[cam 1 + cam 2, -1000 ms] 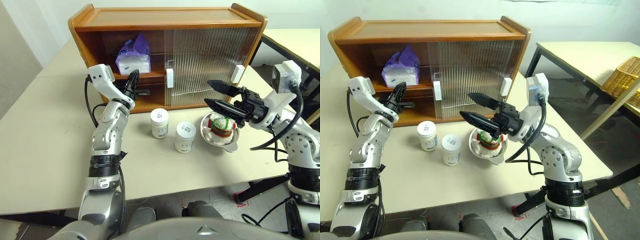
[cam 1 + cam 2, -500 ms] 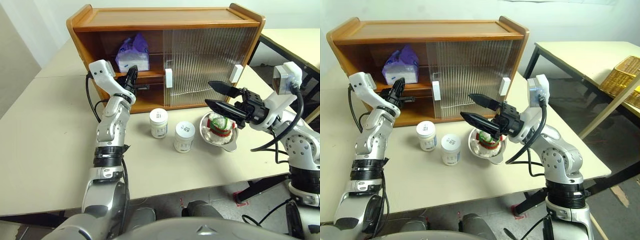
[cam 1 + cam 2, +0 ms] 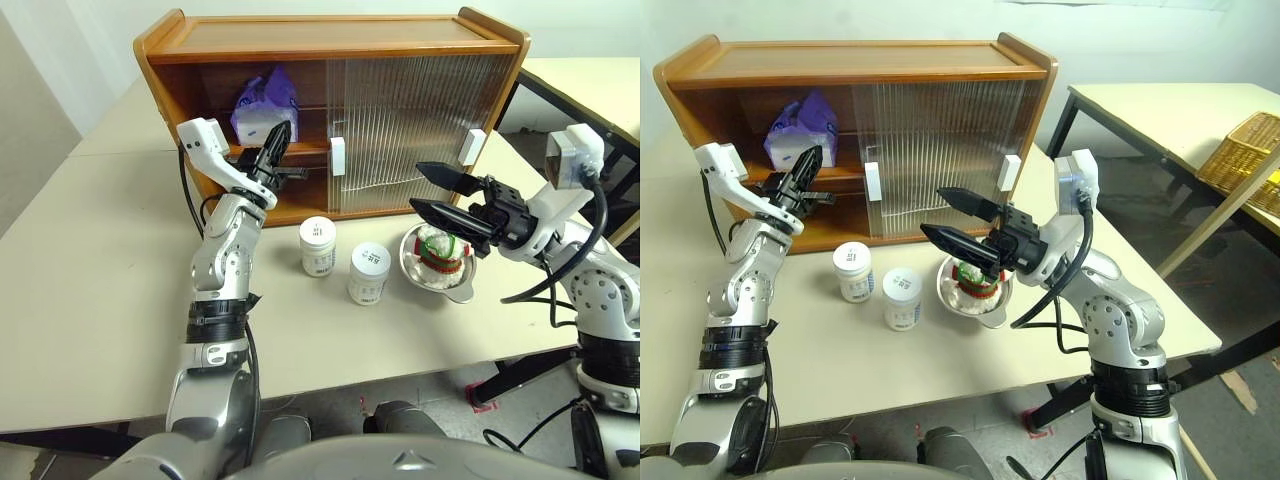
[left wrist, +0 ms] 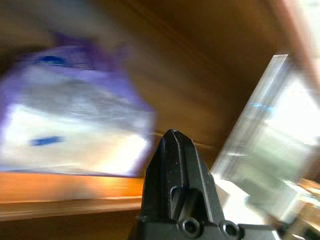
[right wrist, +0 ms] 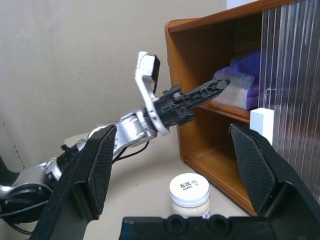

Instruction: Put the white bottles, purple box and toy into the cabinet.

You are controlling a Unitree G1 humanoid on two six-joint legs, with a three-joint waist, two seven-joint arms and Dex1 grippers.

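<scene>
The cabinet [image 3: 330, 35] stands at the back of the table with its left half open. On its upper shelf lies the purple box [image 3: 262, 110]. My left gripper [image 3: 283, 135] is shut with nothing in it, its tip just in front of the box at the shelf edge; the left wrist view shows the box [image 4: 70, 130] close ahead. Two white bottles [image 3: 318, 245] [image 3: 368, 273] stand upright on the table in front of the cabinet. The toy [image 3: 441, 250] sits in a metal bowl [image 3: 462, 285]. Just left of and above the bowl, my right gripper [image 3: 417, 187] hangs open.
Ribbed sliding doors [image 3: 420, 120] with white handles [image 3: 339, 155] cover the cabinet's right half. The lower left shelf [image 3: 290, 205] is bare. A second table [image 3: 1160, 105] with a wicker basket [image 3: 1245, 150] stands to the right. The near table edge runs below the bottles.
My left gripper has risen a little at the upper shelf edge and swung slightly right in front of the purple box. The right arm has not moved.
</scene>
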